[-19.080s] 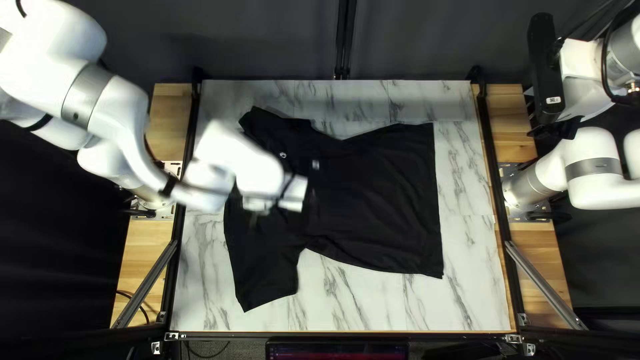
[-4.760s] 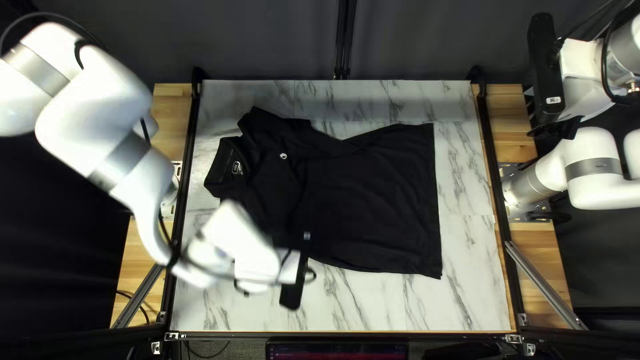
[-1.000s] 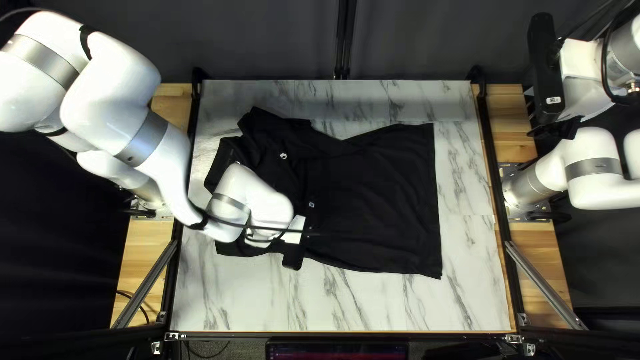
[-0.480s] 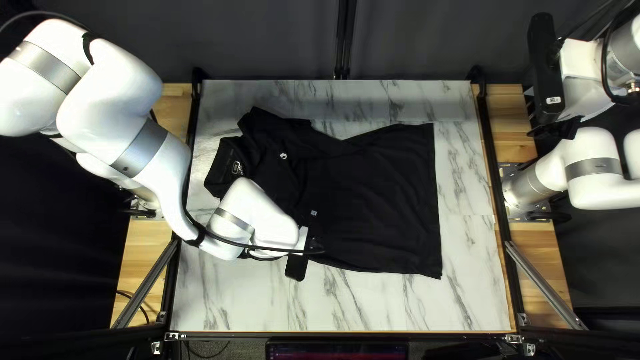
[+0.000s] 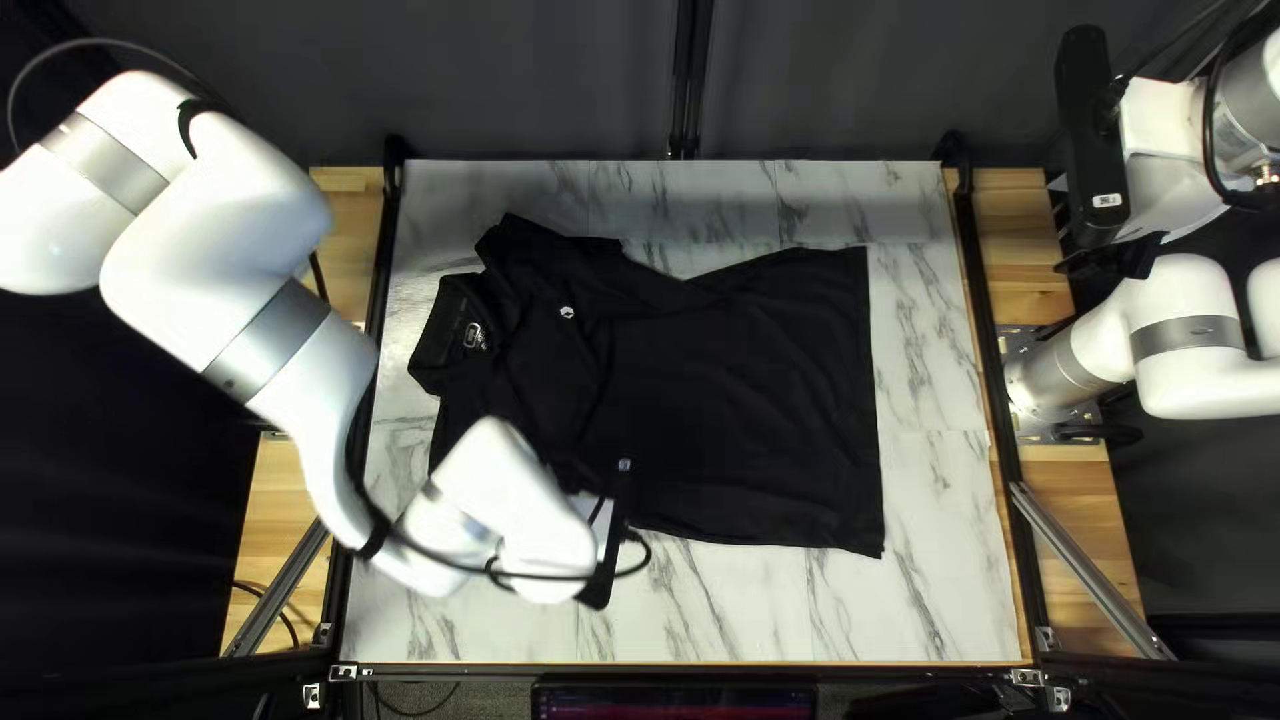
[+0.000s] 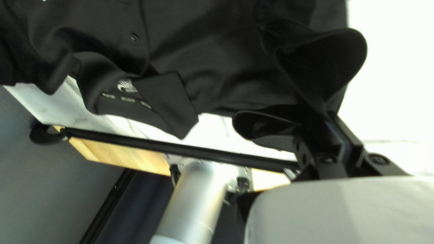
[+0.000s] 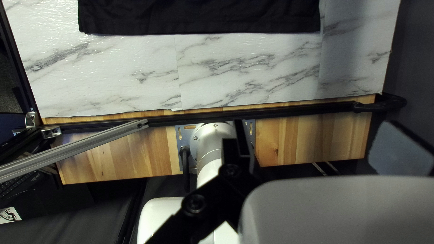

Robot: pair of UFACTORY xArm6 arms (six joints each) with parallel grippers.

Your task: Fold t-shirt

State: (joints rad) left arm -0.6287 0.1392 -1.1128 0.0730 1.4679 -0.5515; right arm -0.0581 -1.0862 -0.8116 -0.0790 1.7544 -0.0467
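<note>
Presently my left gripper (image 6: pixel 332 114) is pinching the t-shirt (image 5: pixel 734 387) on the table (image 5: pixel 800 607) at seven o'clock, top left view (sleeve-folding, I judge); next is needing a flat lay toward twelve. My right gripper (image 7: pixel 313 124) is gaping, empty.

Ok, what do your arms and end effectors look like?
The left arm and right arm are white, rounded, with grey bands and black cables; the right carries a white-labelled black block. The left end effector and right end effector have black fingers.
</note>
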